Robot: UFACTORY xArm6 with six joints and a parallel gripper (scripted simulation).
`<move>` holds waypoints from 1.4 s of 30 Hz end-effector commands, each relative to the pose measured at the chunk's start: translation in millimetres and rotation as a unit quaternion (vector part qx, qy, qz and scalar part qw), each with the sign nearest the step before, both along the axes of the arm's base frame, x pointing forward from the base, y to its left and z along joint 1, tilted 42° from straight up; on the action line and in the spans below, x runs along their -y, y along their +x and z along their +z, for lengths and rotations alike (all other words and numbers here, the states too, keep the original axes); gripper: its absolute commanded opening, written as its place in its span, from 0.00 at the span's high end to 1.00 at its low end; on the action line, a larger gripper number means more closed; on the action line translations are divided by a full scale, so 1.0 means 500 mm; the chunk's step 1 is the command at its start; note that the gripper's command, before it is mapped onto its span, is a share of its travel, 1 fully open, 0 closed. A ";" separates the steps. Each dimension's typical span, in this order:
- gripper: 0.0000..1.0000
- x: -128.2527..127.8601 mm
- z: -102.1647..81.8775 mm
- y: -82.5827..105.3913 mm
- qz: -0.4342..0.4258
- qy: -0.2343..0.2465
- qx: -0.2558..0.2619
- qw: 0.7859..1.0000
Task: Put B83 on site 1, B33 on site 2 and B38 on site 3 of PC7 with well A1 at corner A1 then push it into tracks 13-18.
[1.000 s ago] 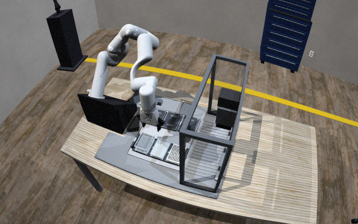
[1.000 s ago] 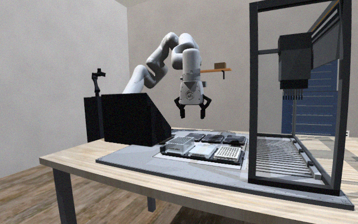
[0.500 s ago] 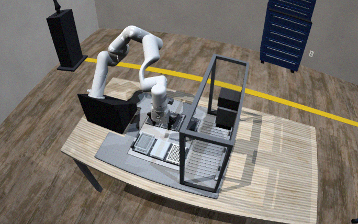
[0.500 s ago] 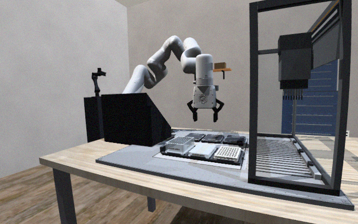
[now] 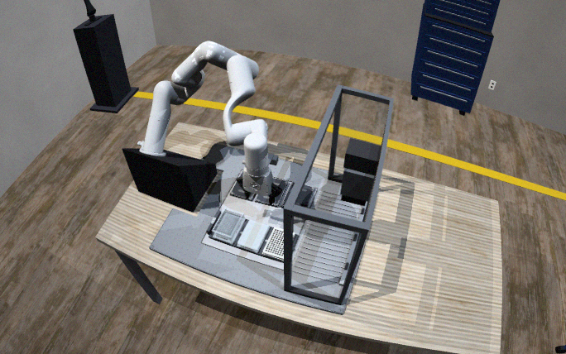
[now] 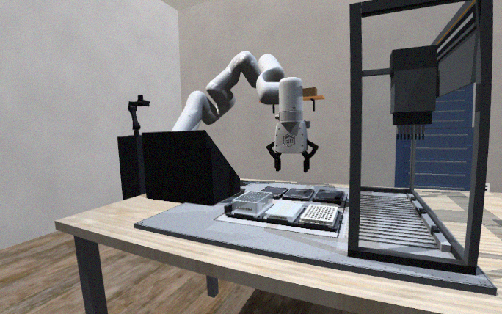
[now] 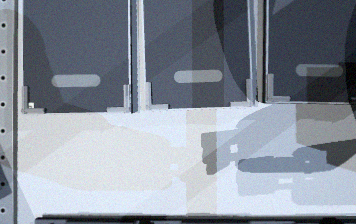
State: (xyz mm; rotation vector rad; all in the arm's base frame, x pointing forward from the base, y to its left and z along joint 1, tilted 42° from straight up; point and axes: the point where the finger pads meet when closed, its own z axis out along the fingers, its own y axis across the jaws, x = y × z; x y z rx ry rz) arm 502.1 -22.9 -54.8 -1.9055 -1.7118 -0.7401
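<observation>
- A wood-floored room with grey walls, a yellow floor line (image 5: pixel 417 150), a blue drawer cabinet (image 5: pixel 453 50) and a black pedestal (image 5: pixel 102 62) surrounds the wooden surface (image 6: pixel 147 241).
- On the surface lies a grey apron (image 6: pixel 185 225), with the instrument's dark frame (image 6: pixel 354 147) standing at one end over the ribbed rails (image 6: pixel 388 221).
- The gripper (image 6: pixel 291 163) hangs from the white arm (image 6: pixel 222 92), pointing straight down, above the row of three dark nests (image 6: pixel 298 193) and well clear of them.
- Its fingers (image 6: pixel 276 161) are spread fully apart; it holds nothing and touches nothing.
- The carrier PC7 (image 6: pixel 236 216) lies on the apron in front of the rails, outside the frame, just beside the nests on the near side.
- It carries the deep-well block B83 (image 6: pixel 252 202), the flat white B33 (image 6: pixel 284 210) and the gridded B38 (image 6: pixel 319 213) in a row.
- All three nests look bare and dark; the wrist view shows their locator corners (image 7: pixel 117 102) and pale oval marks (image 7: pixel 76 80).
- From above, the wrist and a frame post hide part of the nests and of B38.
- The carrier's label, the A1 marks and the track numbers are too small to read.
- The wrist view cuts off the nests' far ends; the gripper does not appear there.
</observation>
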 end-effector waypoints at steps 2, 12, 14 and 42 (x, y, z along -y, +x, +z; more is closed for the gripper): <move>0.00 -0.002 -0.002 0.004 -0.001 -0.001 0.002 1.000; 0.00 -0.020 -0.022 0.006 -0.001 -0.001 0.002 1.000; 0.00 -0.024 -0.027 0.006 -0.001 -0.001 0.002 1.000; 0.00 -0.077 -0.087 0.013 -0.001 -0.001 0.002 1.000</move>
